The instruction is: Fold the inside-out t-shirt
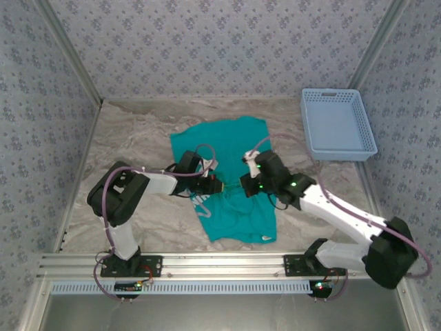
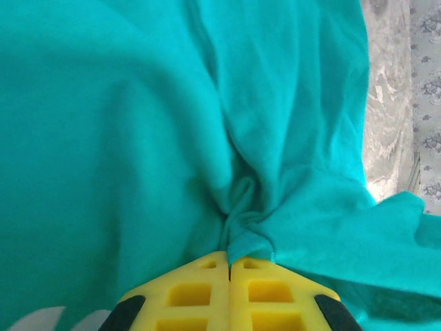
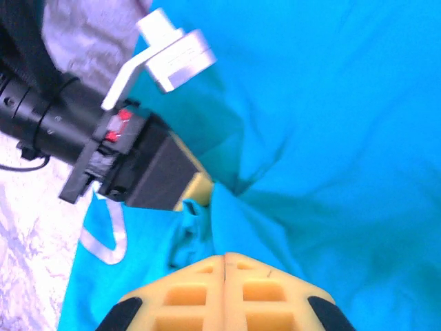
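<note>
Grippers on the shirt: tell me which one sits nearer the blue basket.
The right gripper. It pinches the t-shirt on the side toward the basket; the left gripper meets it from the opposite side, farther away.

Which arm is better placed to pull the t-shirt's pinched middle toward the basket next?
Right, probably: the right claw is shut on the t-shirt on the basket side; the left claw grips from the opposite side.

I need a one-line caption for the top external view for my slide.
The left pincer and the right pincer pinch the middle of the teal t-shirt; a blue basket stands far right.
</note>
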Controlling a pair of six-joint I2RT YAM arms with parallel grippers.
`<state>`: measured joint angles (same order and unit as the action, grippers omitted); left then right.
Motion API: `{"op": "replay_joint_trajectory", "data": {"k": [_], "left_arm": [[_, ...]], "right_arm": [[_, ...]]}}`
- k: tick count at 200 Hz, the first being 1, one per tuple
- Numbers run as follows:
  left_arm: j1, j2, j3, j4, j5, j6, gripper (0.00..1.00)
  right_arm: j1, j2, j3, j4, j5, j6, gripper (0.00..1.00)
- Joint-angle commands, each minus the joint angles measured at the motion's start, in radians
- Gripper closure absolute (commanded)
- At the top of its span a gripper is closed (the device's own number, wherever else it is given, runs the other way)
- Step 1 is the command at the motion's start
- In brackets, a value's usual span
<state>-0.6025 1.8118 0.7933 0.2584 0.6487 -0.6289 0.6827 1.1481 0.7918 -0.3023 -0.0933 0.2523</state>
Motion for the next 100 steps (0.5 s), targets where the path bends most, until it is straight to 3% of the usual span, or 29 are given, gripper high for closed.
{"op": "replay_joint_trajectory", "data": {"k": [1,18,45,76,100], "left_arm": [[0.020,0.058,0.027,-0.012,-0.003,0.017,0.96],[0.019,0.090,0.041,0.010,0.033,0.017,0.89],[0.012,0.065,0.034,0.044,0.081,0.041,0.70],[-0.012,-0.037,0.079,-0.165,0.066,0.147,0.57],[-0.082,-0.080,0.205,-0.449,0.014,0.307,0.50]], "right_arm": [[-0.142,-0.038,-0.127,-0.015,-0.136,0.011,1.00],[-0.230,-0.034,-0.195,-0.020,-0.160,0.010,1.00],[-0.243,-0.018,-0.246,-0.033,-0.120,0.050,1.00],[-0.244,-0.032,-0.255,-0.089,-0.077,0.065,1.00],[-0.236,-0.059,-0.241,-0.118,-0.073,0.068,0.75]]}}
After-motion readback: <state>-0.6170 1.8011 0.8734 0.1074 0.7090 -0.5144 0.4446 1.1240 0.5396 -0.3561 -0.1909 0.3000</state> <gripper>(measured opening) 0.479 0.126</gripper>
